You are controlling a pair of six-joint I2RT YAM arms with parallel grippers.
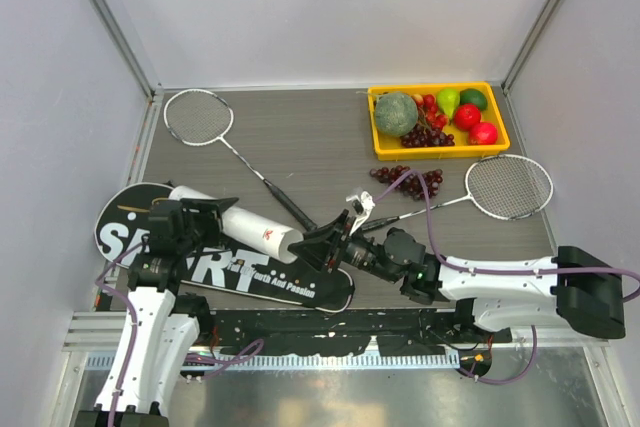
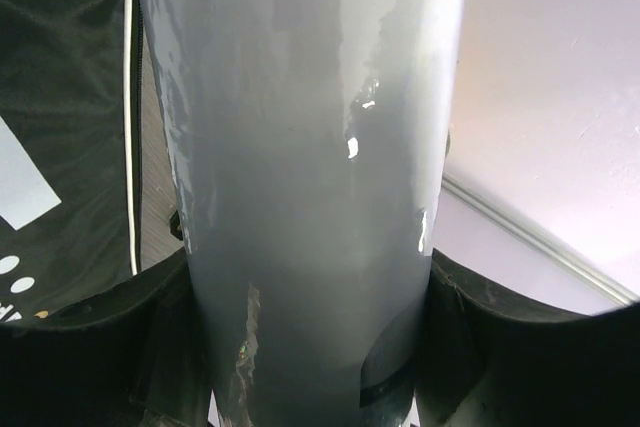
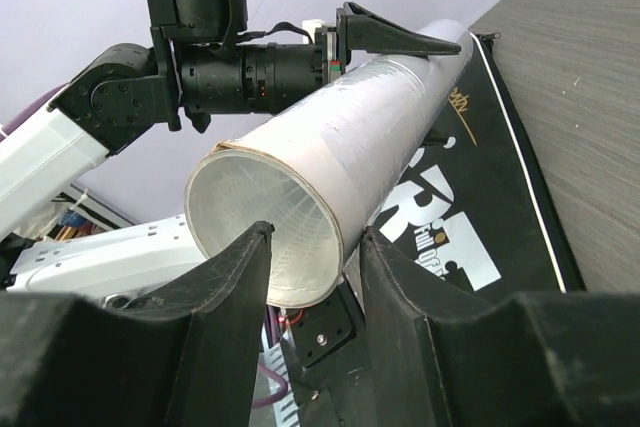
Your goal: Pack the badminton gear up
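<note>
at the near left of the counter, my left pincer is clamped around the long white tube, holding it slanted above the black bag with its open mouth facing the right arm. my right pincer sits just in front of that mouth, fingers apart and nothing between them. through the right wrist camera i can see a pale ribbed shape inside the tube, possibly a shuttlecock, though i can't be sure. one white shuttlecock shows just beside the right pincer in the overhead view. both rackets lie out on the counter, one far left and one to the right, the left one's handle reaching close to the bag. i judge the step in hand to be loading the tube. to do it well, i'd leave the left grip exactly as it is, since any roll or dip of the mouth spoils the line-up. i'd take the shuttlecock lightly by its base rather than crushing the feathers, bring it in along the tube's axis, base first, and only let go once it is past the rim. the grape bunch lies near that reach, so i'd keep the approach low and short to avoid dragging it.
</note>
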